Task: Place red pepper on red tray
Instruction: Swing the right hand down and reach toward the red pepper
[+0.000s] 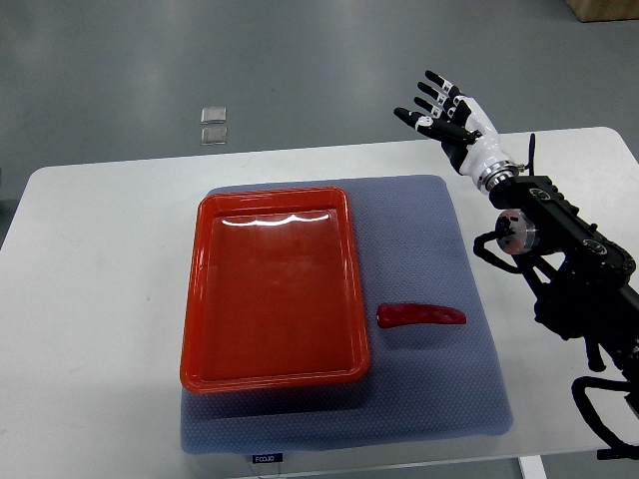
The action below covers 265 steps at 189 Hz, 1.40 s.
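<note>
Our right hand (442, 112) hovers, fingers spread, holding nothing. We should drop over the red pepper (421, 315) beside the red tray (200, 289), pinching its middle.

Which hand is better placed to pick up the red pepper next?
Probably the right hand: its arm enters on the side where the red pepper lies, right of the red tray. No left arm is visible.
</note>
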{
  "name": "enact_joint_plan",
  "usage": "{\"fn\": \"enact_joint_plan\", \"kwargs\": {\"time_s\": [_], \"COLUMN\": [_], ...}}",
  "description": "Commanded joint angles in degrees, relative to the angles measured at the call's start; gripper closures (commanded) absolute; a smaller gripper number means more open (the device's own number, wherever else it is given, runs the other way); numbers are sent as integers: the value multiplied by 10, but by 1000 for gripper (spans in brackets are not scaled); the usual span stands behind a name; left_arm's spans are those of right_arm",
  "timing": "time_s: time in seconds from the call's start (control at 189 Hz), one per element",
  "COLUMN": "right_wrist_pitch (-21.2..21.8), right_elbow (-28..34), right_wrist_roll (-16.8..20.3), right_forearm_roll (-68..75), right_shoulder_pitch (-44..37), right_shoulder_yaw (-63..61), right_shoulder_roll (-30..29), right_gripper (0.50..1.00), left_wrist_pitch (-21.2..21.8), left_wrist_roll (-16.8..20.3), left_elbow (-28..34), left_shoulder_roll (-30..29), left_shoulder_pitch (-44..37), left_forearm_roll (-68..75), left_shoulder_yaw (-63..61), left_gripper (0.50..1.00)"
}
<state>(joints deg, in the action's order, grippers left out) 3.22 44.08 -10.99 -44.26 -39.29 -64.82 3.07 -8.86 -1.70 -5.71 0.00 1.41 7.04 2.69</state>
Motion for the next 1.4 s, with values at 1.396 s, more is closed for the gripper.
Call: {"fn": "enact_joint_plan", "kwargs": {"time_s": [1.396], "right_wrist_pitch": [189], "right_elbow": [416], "right_wrist_roll": [112], "right_forearm_roll": [-290], "right_shoulder_pitch": [-259], "right_shoulder_yaw": [544], "right_shoulder_roll": [395], "right_gripper": [585], "left_wrist_pitch": [0], "left_wrist_roll": [-1], "left_elbow": [0], "left_shoulder_roll": [0], "left_shoulder_pitch": [0], "left_forearm_roll": [0], "left_shoulder_yaw": [0], "left_gripper": [500]}}
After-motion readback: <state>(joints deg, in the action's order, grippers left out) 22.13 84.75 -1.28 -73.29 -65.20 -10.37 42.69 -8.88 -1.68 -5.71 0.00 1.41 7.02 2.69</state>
